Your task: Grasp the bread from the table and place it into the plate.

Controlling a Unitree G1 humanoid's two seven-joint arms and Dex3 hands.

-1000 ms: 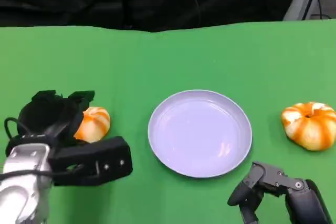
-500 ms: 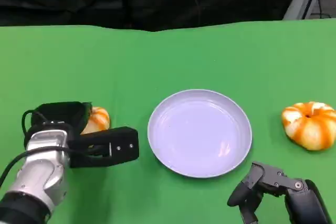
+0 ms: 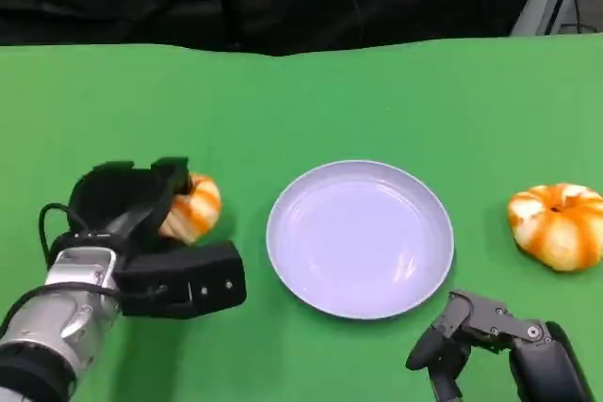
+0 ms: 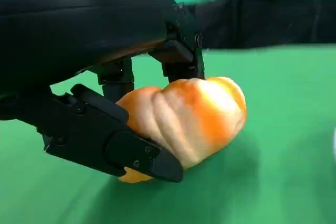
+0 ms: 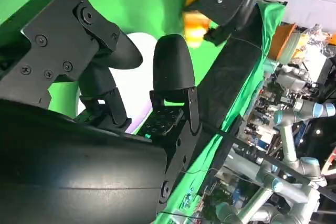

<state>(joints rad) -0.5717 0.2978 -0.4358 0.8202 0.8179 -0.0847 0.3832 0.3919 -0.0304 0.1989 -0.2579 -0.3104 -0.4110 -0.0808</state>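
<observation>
since the earlier frames the left hand has closed around the bread and moved it: a second ago the bun sat half hidden by the black fingers, lower and further out from the plate; now it shows a little higher in the head view and a touch closer to the plate's near-left rim, though a strip of green surface is open between the two. the silver left forearm has swung as well, reaching further in from the corner of the picture than a second ago. the plate, the second bun out to the right and the right hand have kept their places.

in the left wrist view the left hand pinches the bread from two sides: one finger presses along the side nearest the camera, and other fingers come down on the bun's far side. the bun tilts, its pale ridged face turned outward. its lower edge looks just off the surface or barely touching it, and i cannot tell which.

the right hand rests at the lower right of the head view, just beside the plate's near rim, fingers curled downward and holding nothing. the right wrist view shows its fingers bent over the pale plate.
</observation>
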